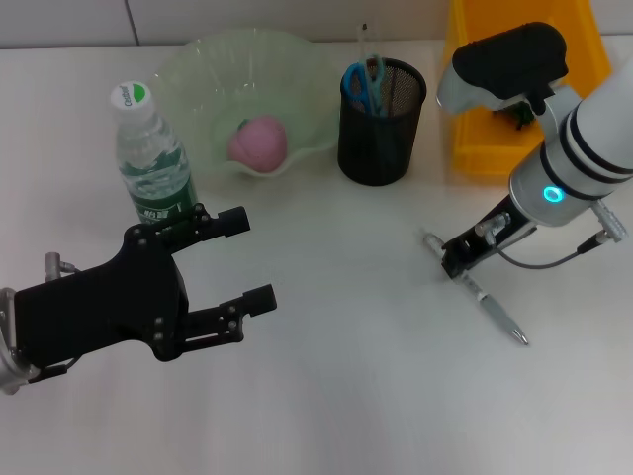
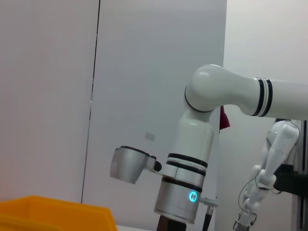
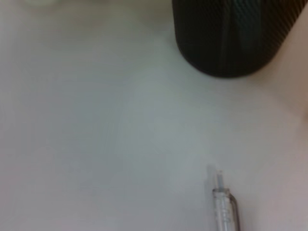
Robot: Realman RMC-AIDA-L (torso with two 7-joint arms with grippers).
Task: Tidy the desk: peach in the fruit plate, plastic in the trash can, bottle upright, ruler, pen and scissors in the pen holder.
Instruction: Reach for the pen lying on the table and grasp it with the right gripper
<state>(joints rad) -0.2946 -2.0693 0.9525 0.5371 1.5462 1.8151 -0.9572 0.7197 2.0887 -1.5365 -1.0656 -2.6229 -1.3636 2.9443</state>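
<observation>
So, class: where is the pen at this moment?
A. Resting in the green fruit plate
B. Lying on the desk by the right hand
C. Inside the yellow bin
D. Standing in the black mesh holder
B: the pen lies flat on the desk, with the right hand down at its upper end.

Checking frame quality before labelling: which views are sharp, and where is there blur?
Head view: sharp, soft even shadows; right gripper at the clear silver-tipped pen. Right wrist view: blurred throughout, black mesh pen holder and pen soft. Left wrist view: sharp, faces the wall.

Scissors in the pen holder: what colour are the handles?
Blue handles on the scissors, clearest in the head view.
</observation>
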